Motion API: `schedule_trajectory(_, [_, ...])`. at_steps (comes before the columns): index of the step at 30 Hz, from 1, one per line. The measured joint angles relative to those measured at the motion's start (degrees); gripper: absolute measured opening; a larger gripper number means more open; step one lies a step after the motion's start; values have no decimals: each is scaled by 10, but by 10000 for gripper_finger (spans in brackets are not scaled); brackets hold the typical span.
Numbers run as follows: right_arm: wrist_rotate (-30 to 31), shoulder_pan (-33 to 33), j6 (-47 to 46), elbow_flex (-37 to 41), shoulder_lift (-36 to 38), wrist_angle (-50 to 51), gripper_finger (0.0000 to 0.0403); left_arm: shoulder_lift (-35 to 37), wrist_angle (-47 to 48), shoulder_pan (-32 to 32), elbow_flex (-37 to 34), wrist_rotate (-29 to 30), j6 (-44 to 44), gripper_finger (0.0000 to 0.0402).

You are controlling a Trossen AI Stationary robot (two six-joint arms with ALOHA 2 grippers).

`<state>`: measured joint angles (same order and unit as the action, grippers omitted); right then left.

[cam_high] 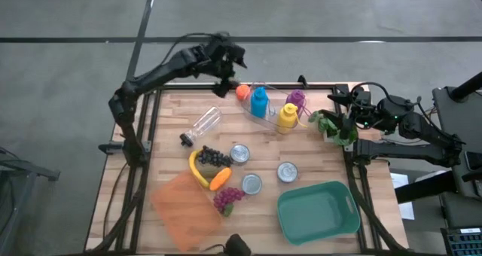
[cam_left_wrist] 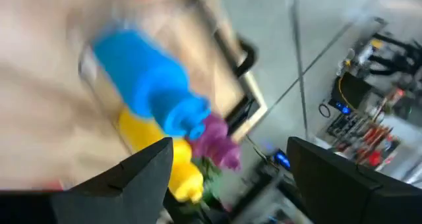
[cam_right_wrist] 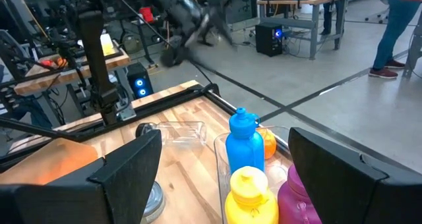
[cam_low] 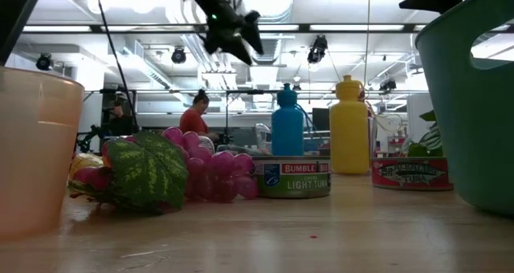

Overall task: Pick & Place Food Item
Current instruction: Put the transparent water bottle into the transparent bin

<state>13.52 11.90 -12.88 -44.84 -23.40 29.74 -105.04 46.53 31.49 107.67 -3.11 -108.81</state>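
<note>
left gripper (cam_high: 228, 81) jaws released, empty, high above small orange round fruit (cam_high: 242, 92). descend square over it, clear tall blue plastic bottle (cam_high: 259, 102), then clamp gently.

Readable text, low view only:

- Tuna can (cam_low: 291, 177), centre: red band reading "BUMBLE BEE", with "LIGHT TUNA" on the green band below.
- Second can (cam_low: 411, 173), toward the right: label ends in "TUNA"; the line above it is too small to make out.

No other legible lettering.
</note>
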Motion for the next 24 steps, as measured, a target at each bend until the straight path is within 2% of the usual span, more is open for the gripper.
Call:
schedule_trajectory(2, [0,0,0,0,0,0,329,13,-3,6,12,54,127,299])
schedule_trajectory(4, [0,0,0,0,0,0,329,25,-19,7,18,107,310,299])
schedule_trajectory(7, [0,0,0,0,0,0,329,50,-35,6,20,119,616,299])
schedule_trajectory(10, [0,0,0,0,0,0,329,75,-17,-4,16,118,827,299])
schedule_trajectory(13, [0,0,0,0,0,0,329,95,29,-14,14,117,892,299])
schedule_trajectory(21, [0,0,0,0,0,0,329,124,187,-20,14,118,913,299])
schedule_trajectory(24, [0,0,0,0,0,0,329,126,213,-21,14,117,915,299])
